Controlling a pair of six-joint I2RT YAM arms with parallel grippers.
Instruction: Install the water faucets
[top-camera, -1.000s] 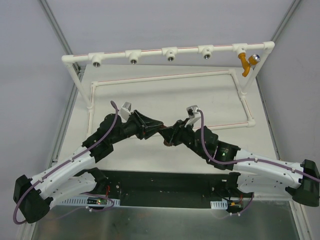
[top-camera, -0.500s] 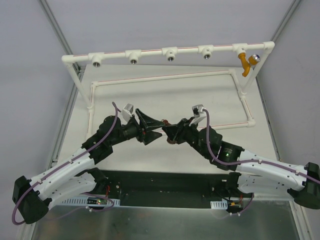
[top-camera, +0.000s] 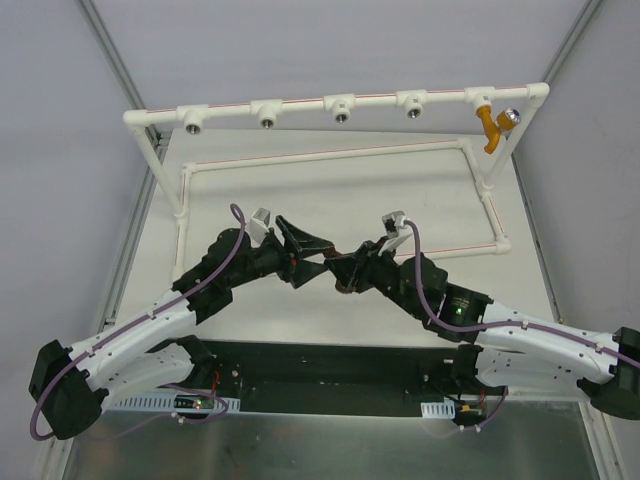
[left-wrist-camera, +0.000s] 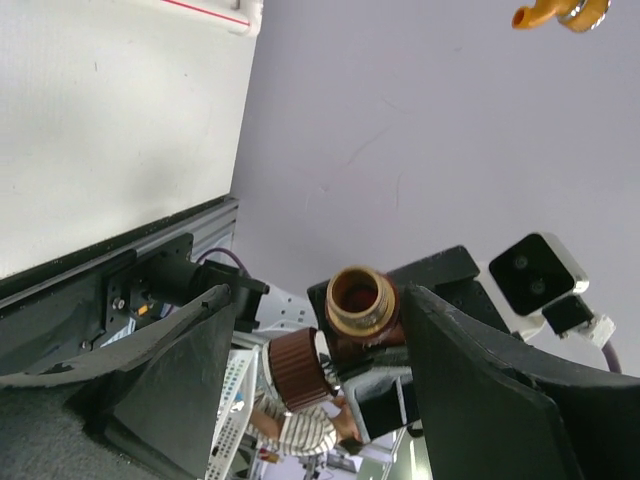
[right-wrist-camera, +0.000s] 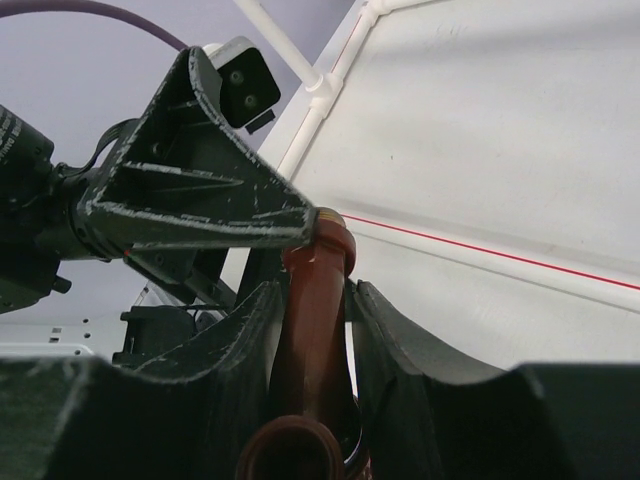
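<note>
A dark reddish-brown water faucet (right-wrist-camera: 315, 320) is clamped between the fingers of my right gripper (right-wrist-camera: 315, 290), held above the middle of the table (top-camera: 330, 190). Its brass threaded end (left-wrist-camera: 358, 300) points toward my left gripper (left-wrist-camera: 315, 300), its ribbed brown knob off to the side. That gripper stands open, one finger on each side of the threaded end, the right finger close against it. In the top view the two grippers meet nose to nose, left gripper (top-camera: 308, 255) and right gripper (top-camera: 345, 268). An orange-yellow faucet (top-camera: 490, 128) sits screwed into the rightmost socket of the white pipe rail.
The white pipe frame (top-camera: 300, 105) spans the far edge of the table, with several metal-ringed sockets (top-camera: 268, 117) facing down. A lower pipe loop (top-camera: 320, 155) with a red stripe lies on the table. The left gripper's finger (right-wrist-camera: 200, 200) crosses the right wrist view.
My left gripper has opened; a second ago it was shut on the faucet's threaded end. Both arms shifted slightly to the right, and the right gripper kept its grip.
</note>
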